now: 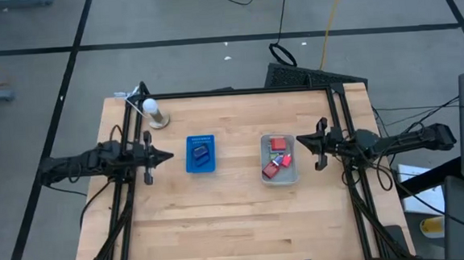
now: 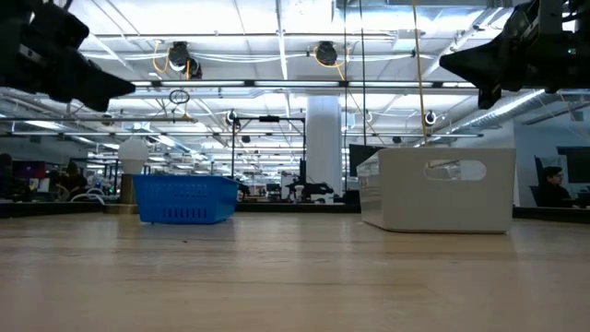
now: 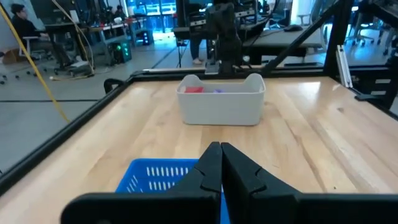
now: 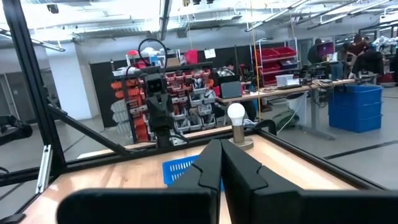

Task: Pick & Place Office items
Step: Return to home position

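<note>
While both arms are held level over the table (image 1: 238, 226), each reaching in from its own side edge, the left hand (image 1: 166, 157) is seen with its fingers pressed together and nothing between them. Its tip is placed just beside the blue tray (image 1: 201, 168), on the side toward the left edge. The right hand (image 1: 300, 147) is likewise drawn together and empty, with its tip at the rim of the grey bin (image 3: 221, 107) on the side toward the right edge. Whether it is over the rim or just beside it cannot be told. In the low view both hands are shown raised well above the table, higher than the tops of the tray and the bin.

The tray and the bin are set apart across the middle of the table. Most of the office items are found inside the bin: red pieces (image 1: 278, 144) with a pale blue piece (image 1: 283, 158) among them. A dark piece (image 1: 202, 154) is seen in the tray. A white bulb (image 1: 150, 107) on a round base stands near a corner on the left side.
</note>
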`<control>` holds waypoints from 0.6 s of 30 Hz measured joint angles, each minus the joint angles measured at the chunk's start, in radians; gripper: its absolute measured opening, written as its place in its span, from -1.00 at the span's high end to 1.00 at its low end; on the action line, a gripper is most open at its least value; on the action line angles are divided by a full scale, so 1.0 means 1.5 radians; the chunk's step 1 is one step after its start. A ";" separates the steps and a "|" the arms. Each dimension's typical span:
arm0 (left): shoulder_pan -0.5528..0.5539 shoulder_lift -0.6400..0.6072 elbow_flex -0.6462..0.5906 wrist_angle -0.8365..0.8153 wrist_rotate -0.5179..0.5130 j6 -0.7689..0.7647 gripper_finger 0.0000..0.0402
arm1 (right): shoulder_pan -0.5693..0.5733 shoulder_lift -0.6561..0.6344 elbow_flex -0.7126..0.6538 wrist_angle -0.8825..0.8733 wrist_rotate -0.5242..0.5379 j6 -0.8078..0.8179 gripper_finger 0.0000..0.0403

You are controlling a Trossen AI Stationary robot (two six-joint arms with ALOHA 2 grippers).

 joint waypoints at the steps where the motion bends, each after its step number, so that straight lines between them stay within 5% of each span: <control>1: 0.000 0.000 -0.013 0.015 0.002 0.000 1.00 | 0.000 0.000 0.000 0.000 0.000 0.001 1.00; 18: 0.000 0.000 -0.040 0.083 0.048 0.006 1.00 | 0.000 0.000 -0.001 -0.017 0.000 0.015 1.00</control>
